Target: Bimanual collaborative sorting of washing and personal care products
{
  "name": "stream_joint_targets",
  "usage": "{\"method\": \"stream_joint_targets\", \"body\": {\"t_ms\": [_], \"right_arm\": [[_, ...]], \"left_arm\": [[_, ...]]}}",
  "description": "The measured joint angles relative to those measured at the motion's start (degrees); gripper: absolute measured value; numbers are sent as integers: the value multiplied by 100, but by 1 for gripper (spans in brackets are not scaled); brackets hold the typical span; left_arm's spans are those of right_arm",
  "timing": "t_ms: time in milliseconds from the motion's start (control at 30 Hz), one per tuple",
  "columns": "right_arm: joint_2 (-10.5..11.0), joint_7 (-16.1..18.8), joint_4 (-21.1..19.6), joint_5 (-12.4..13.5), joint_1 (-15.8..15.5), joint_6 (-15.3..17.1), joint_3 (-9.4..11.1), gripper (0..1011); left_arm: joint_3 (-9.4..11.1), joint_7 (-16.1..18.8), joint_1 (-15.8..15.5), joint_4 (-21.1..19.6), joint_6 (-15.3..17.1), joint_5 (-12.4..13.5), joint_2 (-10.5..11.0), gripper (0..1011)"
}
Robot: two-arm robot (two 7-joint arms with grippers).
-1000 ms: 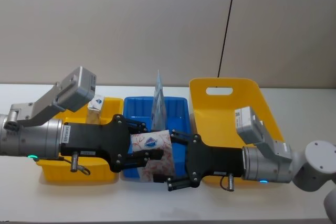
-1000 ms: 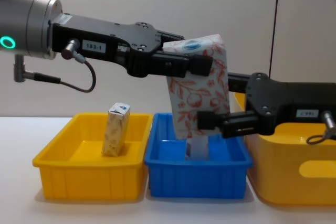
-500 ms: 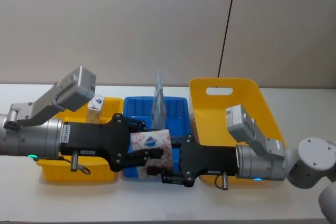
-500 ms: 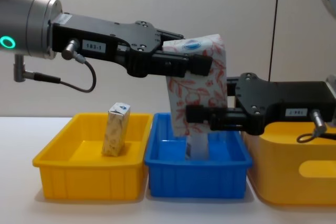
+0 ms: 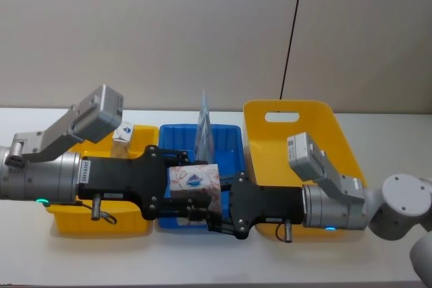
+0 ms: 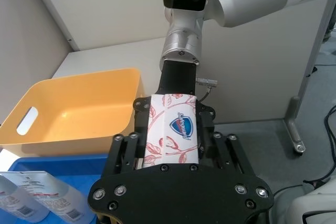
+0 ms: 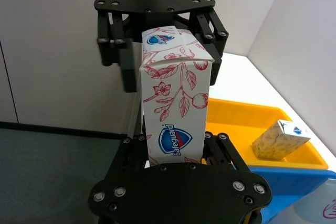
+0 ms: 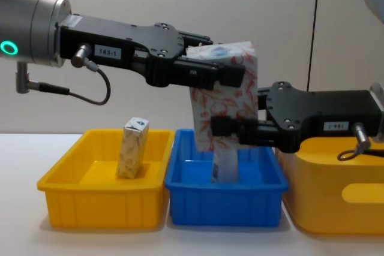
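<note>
Handover midway: white box with red leaf print (image 8: 225,103) hangs over blue plastic bin (image 8: 225,203); left gripper (image 8: 227,75) is letting go of its top, right gripper (image 8: 225,129) has now closed on its lower half.

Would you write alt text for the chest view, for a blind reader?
The left gripper is letting go of the top of a white red-leaf box above the blue bin, while the right gripper grips it lower down. A carton stands in a yellow bin.

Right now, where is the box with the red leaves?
Chest view: the white box is up above the blue bin, the left gripper letting go of its top, the right gripper clamping its lower part.
</note>
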Motion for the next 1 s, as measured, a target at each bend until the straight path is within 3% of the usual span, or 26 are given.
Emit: {"method": "stream_joint_targets", "body": {"t_ms": [33,467,567,1000], "right_arm": [[8,-11,-13,2,0,12,-3,379],[100,-64,-119,54,-18,32,-18,377],[158,-76,-171,82,-45,33,-11,375],[530,-172,-561,241,-286,118,121,375]], "left_arm": [[2,-3,0,0,0,0,0,589],[4,-9,0,-1,0,0,3,955],[4,-9,0,0,0,1,3,1001],[1,-8,1,0,0,2,3,1001]]}}
